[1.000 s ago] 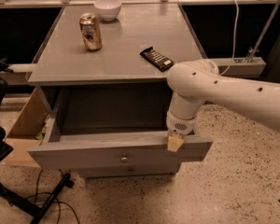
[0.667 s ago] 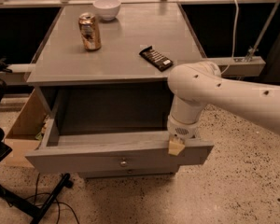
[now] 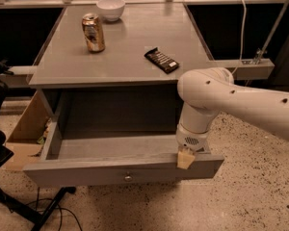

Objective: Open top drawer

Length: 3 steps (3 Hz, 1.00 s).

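The wide grey top drawer (image 3: 101, 174), with a flat front panel and one small round metal knob (image 3: 128, 177) at its centre, stood pulled well out from under the grey table top (image 3: 135, 52). Its broad grey tray lay open to view.

The gripper (image 3: 185, 159) rested on the upper edge of the drawer's front panel, towards the right end, with its tan end touching the panel. Whether it was open or closed could not be told. The thick white robot arm (image 3: 241, 100) reached in from the right, above the drawer's right corner.

On the table top stood a gold drink can (image 3: 93, 32), upright, with a small white bowl (image 3: 111, 8) behind it and a dark flat snack bar (image 3: 162, 60) lying to the right. A brown cardboard box (image 3: 26, 129) sat beside the table's left side on the speckled floor (image 3: 260, 191).
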Motion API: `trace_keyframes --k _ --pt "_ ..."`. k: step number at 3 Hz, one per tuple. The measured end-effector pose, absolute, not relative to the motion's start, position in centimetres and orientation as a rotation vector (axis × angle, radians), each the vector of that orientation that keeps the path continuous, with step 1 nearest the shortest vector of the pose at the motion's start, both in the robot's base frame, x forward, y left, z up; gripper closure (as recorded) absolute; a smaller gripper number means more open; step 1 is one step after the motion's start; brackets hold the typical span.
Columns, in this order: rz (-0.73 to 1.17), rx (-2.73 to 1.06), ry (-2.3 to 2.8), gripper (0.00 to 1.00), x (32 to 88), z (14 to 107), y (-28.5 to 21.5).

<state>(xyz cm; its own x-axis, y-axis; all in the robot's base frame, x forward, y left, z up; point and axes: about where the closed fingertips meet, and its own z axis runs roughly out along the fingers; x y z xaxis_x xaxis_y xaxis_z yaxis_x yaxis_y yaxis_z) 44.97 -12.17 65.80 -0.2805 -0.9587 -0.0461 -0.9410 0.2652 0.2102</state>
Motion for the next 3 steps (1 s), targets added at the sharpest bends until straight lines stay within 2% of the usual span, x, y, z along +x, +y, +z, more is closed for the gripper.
trace_keyframes --k 3 --pt "-0.375 1.728 -2.408 1.0 39.9 67.0 -13.1"
